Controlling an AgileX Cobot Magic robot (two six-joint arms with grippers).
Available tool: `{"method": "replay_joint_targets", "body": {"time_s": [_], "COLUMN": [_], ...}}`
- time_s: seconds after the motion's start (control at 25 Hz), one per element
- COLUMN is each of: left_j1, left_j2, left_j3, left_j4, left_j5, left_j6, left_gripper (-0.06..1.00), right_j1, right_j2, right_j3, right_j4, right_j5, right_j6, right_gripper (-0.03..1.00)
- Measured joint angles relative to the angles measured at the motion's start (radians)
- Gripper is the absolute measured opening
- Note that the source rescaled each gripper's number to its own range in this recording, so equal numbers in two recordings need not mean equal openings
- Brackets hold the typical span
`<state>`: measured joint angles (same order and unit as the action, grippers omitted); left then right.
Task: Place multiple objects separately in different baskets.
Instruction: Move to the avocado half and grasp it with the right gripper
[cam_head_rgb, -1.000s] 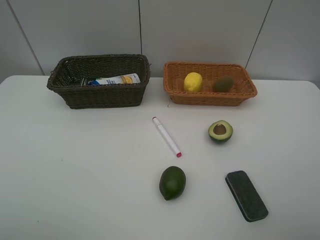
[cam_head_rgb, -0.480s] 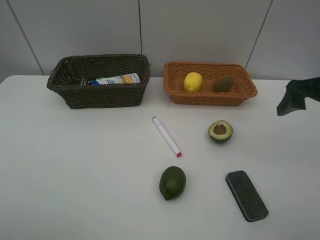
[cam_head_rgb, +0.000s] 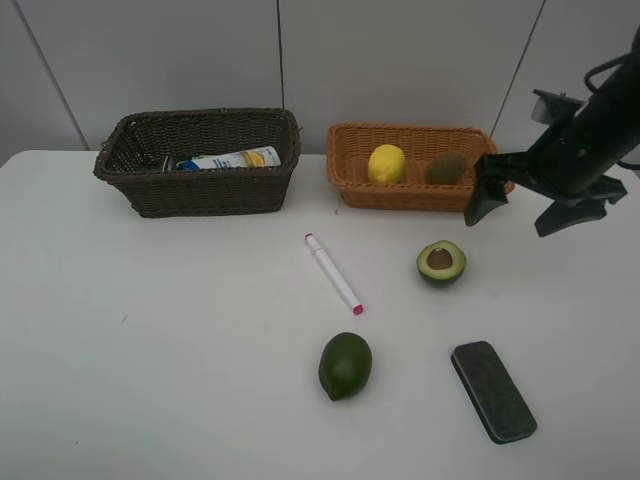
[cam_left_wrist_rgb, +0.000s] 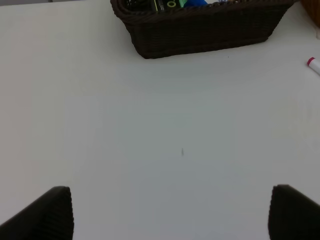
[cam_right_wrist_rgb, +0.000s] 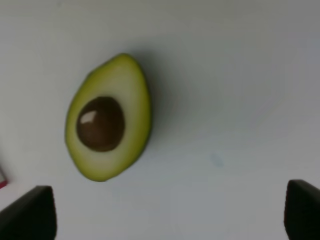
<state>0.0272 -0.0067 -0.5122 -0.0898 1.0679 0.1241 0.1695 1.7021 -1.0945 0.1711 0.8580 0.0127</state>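
Spread wide, grasping nothing: fingers (cam_left_wrist_rgb: 55, 212) of the left gripper (cam_left_wrist_rgb: 170, 212), over bare worktop (cam_left_wrist_rgb: 150, 140) short of the dark brown basket (cam_head_rgb: 200, 190). Sorted inside: blue-capped white bottle (cam_head_rgb: 235, 159). Loose, unsorted: pink-tipped white marker (cam_head_rgb: 333, 273), whole green avocado (cam_head_rgb: 345, 365). In the orange-tan basket (cam_head_rgb: 400, 195): yellow lemon (cam_head_rgb: 386, 163), brown kiwi (cam_head_rgb: 447, 167). Cut face up: halved avocado (cam_head_rgb: 441, 262). Nearer the front: dark eraser block (cam_head_rgb: 493, 390). Poised over the halved avocado, likely to pick it: right gripper (cam_head_rgb: 512, 220), fingers released, empty.

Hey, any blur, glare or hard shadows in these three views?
Exterior high: even, soft light with only faint shadows; the kiwi looks sharp. Right wrist: the halved avocado is slightly soft, with a small glint on its pit. Left wrist: the table looks washed out and nearly featureless.
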Motion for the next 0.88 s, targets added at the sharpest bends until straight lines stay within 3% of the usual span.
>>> {"method": "replay_joint_targets", "body": {"time_s": [0.28, 0.88], "left_j1": [0.000, 0.000], "left_j2": [0.000, 0.000], "left_j3": [0.000, 0.000], "left_j4": [0.000, 0.000], "left_j5": [0.000, 0.000], "left_j6": [0.000, 0.000], "left_gripper": [0.99, 0.99], "right_j1": [0.124, 0.130], "right_j2": [0.171, 0.324], "right_j3": [-0.084, -0.124], "right_j4": [-0.001, -0.050], "right_j5": [-0.015, -0.061], "right_j6": [0.000, 0.020], "right_gripper": [1.00, 1.00]}}
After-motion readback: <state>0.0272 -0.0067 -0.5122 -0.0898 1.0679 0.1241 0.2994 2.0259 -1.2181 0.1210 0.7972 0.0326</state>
